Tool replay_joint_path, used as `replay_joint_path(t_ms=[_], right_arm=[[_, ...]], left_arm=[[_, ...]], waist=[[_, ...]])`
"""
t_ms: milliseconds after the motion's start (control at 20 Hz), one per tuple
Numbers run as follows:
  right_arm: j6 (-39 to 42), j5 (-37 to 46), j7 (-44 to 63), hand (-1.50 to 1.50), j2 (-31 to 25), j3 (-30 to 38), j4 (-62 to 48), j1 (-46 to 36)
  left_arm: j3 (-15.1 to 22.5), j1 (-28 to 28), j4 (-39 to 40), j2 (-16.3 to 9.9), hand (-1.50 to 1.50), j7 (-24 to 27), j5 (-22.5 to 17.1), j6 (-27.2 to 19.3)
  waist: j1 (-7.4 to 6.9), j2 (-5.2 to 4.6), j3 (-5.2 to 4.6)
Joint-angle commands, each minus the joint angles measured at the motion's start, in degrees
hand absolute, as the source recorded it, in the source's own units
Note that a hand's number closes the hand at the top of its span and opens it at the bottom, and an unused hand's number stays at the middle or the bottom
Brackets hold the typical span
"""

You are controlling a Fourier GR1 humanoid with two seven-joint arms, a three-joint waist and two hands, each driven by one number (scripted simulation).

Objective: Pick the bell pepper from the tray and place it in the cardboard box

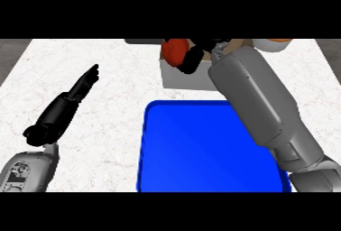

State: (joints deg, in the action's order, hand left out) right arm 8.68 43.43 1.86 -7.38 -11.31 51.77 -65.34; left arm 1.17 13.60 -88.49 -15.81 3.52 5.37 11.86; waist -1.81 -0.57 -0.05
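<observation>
A red bell pepper (pixel 174 50) hangs over the cardboard box (pixel 183 76) at the back of the counter. My right hand (pixel 197 53) is shut on the pepper, its fingers curled round the pepper's right side. The right forearm (pixel 260 103) crosses the blue tray (pixel 193 153), which lies in front of the box and shows nothing on its bare part. My left hand (pixel 83 85) rests open at the left, fingers straight and pointing away, well apart from tray and box.
The white marbled counter (pixel 100 135) spreads to the left of the tray. An orange-and-white object (pixel 273 43) sits at the back right, beside the box. A grey object (pixel 143 41) shows at the back edge.
</observation>
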Motion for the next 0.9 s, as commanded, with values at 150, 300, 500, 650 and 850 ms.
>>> replay_joint_path(t_ms=[150, 300, 500, 650, 850], right_arm=[[8.4, 0.9, -9.2, 1.50, -5.1, 0.9, -18.1, -7.0], [11.4, 3.4, -13.9, 1.50, -7.5, -1.6, -22.6, -6.5], [11.8, 5.3, -16.0, -1.50, -7.3, -1.6, -31.7, -9.9], [15.9, 5.2, -22.4, -1.50, -6.6, -2.2, -33.4, -11.2], [12.1, 0.8, -31.6, -1.50, -6.6, 2.5, -32.6, -9.6]], left_arm=[[0.8, 3.6, 0.8, 1.9, 0.00, -1.5, 1.2, -1.2], [-1.9, 2.1, 2.5, -1.3, 0.00, 0.4, -1.0, 2.0], [0.2, 1.2, 1.3, 0.5, 0.00, 2.1, 1.1, 0.5], [1.3, 0.7, 0.8, 1.5, 0.00, 1.1, 2.0, 0.0], [1.7, -0.3, -1.3, 2.3, 0.00, -0.4, 1.9, -0.4]], waist=[[-0.49, -0.38, 0.02], [-0.69, -0.45, 0.00], [-2.09, -0.98, 0.00], [-1.65, -0.67, 0.03], [-1.18, -0.39, 0.10]])
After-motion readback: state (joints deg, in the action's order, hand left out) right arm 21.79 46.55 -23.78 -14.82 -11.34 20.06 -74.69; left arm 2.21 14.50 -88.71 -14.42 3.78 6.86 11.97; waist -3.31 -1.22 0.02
